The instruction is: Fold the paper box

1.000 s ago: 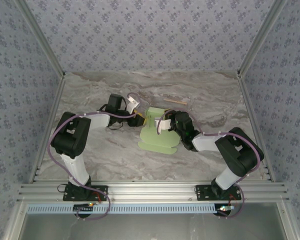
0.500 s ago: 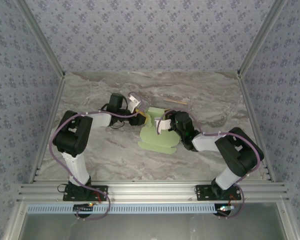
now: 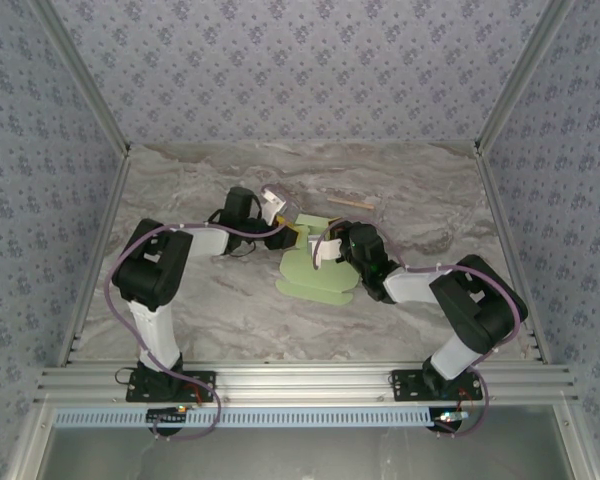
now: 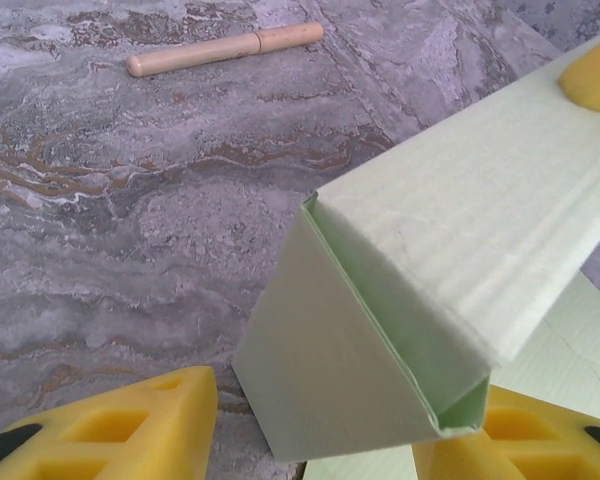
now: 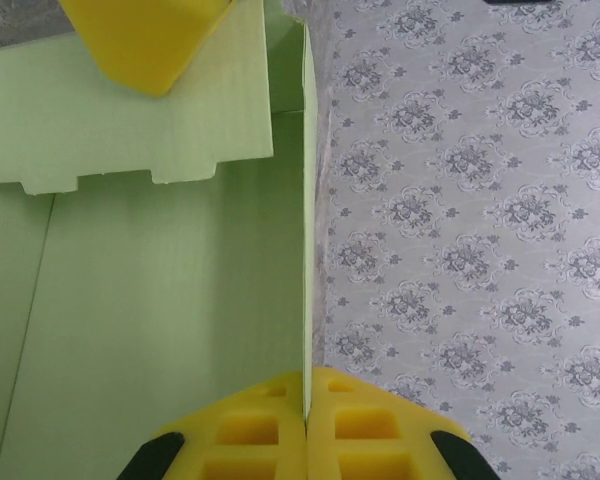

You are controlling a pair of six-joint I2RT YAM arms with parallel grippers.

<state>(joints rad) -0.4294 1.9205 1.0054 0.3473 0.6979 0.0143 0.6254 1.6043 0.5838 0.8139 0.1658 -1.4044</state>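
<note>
On the left, at the box's ten o'clock, the left gripper (image 3: 288,236) is seen with jaws spread around a doubled-over wall of the paper box (image 3: 315,278), one finger (image 4: 120,425) just apart from the card. The box is laid mid-table (image 3: 210,300). At its three o'clock an upright panel is pinched between the right gripper (image 5: 306,425) jaws. The fold is best squeezed along its crease, panel held square. A wooden stick (image 4: 225,50) is noted at one o'clock, well apart, likely no obstacle.
</note>
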